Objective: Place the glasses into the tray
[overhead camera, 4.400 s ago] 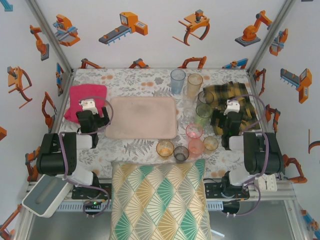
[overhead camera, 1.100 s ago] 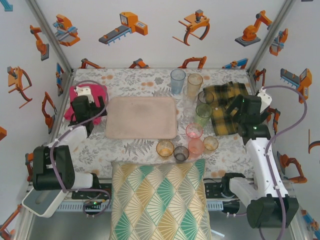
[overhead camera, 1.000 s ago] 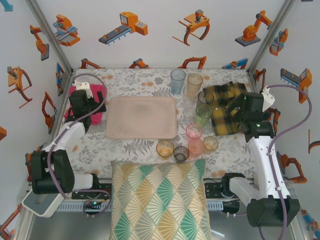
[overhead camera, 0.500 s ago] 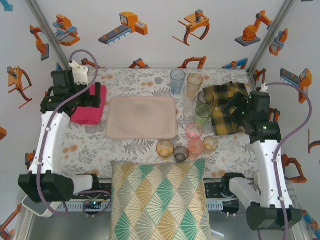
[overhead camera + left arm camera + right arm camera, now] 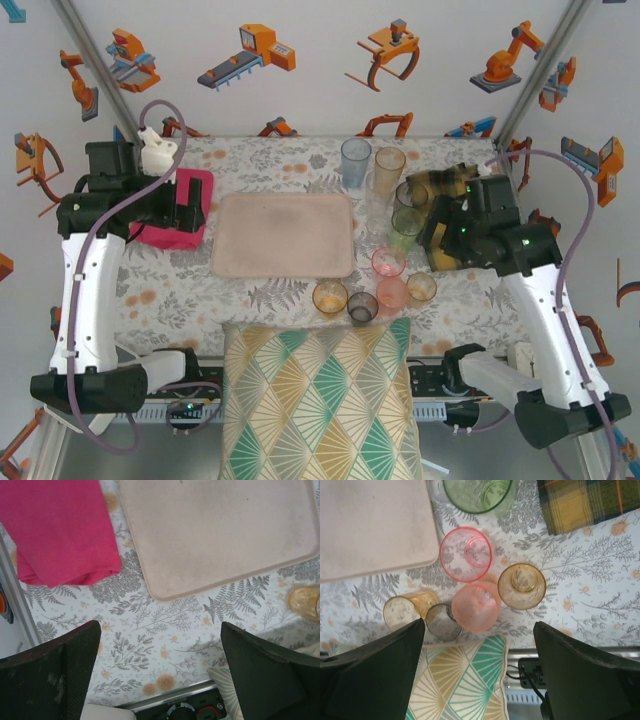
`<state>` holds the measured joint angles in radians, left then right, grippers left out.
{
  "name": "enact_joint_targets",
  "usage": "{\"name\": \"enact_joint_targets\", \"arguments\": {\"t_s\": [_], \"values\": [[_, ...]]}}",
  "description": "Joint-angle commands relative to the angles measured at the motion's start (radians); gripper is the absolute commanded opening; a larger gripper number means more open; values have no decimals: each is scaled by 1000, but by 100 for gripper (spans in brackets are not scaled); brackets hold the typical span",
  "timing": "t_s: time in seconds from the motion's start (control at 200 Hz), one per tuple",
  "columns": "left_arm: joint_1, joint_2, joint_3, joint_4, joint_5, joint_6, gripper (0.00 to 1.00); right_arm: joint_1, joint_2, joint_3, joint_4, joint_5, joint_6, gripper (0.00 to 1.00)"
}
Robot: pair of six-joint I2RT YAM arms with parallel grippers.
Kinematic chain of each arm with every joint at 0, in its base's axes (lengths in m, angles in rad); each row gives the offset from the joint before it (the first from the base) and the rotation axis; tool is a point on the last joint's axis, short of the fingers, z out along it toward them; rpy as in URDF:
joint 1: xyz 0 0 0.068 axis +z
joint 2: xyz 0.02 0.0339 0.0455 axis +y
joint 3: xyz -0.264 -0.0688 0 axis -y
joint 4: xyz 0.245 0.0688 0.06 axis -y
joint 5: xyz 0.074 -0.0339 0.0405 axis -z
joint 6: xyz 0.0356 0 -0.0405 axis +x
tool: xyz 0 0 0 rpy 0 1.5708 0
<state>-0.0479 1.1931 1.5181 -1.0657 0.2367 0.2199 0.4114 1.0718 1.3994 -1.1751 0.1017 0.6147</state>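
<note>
The glasses [image 5: 388,263] are small round tumblers with thin, translucent walls. All of them stand upright on the desk [image 5: 270,160], to the right of the tray [image 5: 285,235], and none is inside it. At the far side, a blue glass [image 5: 355,160] and a tall amber glass [image 5: 389,165] stand side by side. In the right wrist view, a green glass [image 5: 477,492] is at the top. Below it is a clear glass with a pink rim [image 5: 466,554], then a salmon glass [image 5: 476,606] touching a short amber glass [image 5: 521,586]. A grey glass [image 5: 443,621] and a pale amber glass [image 5: 405,611] stand close together at the left.

The tray is a flat rectangle in pale pink-beige, with rounded corners and a low rim. Its surface is matte with faint marks.

The right claw [image 5: 479,630] hangs above the checked cloth, right of the glasses. Its dark fingers are spread wide and touch no glass. The left claw [image 5: 160,635] is also spread wide and holds nothing. It hangs over the desk near the tray's left corner.

The desk has a white cover printed with grey ferns and orange flowers. A bright pink cloth [image 5: 60,530], soft and folded, lies left of the tray. A yellow and dark checked cloth [image 5: 590,502] lies right of the glasses. A cushion [image 5: 320,400] with a fan pattern in teal, yellow and white lies at the near edge.
</note>
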Motion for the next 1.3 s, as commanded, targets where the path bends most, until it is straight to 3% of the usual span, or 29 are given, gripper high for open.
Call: {"name": "enact_joint_targets", "arguments": {"t_s": [0.0, 0.22, 0.536, 0.946, 1.297], "values": [[-10, -19, -6, -46, 66, 24, 97, 81, 16, 52, -136, 118, 79, 78], [-35, -29, -5, -62, 88, 71, 97, 103, 34, 62, -137, 120, 108, 75], [-53, 21, 31, -55, 41, 101, 97, 93, 194, 138, -68, 239, 59, 67], [-69, 138, 92, -35, 74, 11, 97, -112, 301, 97, 79, 62, -25, 64], [-107, 163, 91, -23, 41, 17, 97, -145, 393, 89, 115, 70, -79, 58]]}}
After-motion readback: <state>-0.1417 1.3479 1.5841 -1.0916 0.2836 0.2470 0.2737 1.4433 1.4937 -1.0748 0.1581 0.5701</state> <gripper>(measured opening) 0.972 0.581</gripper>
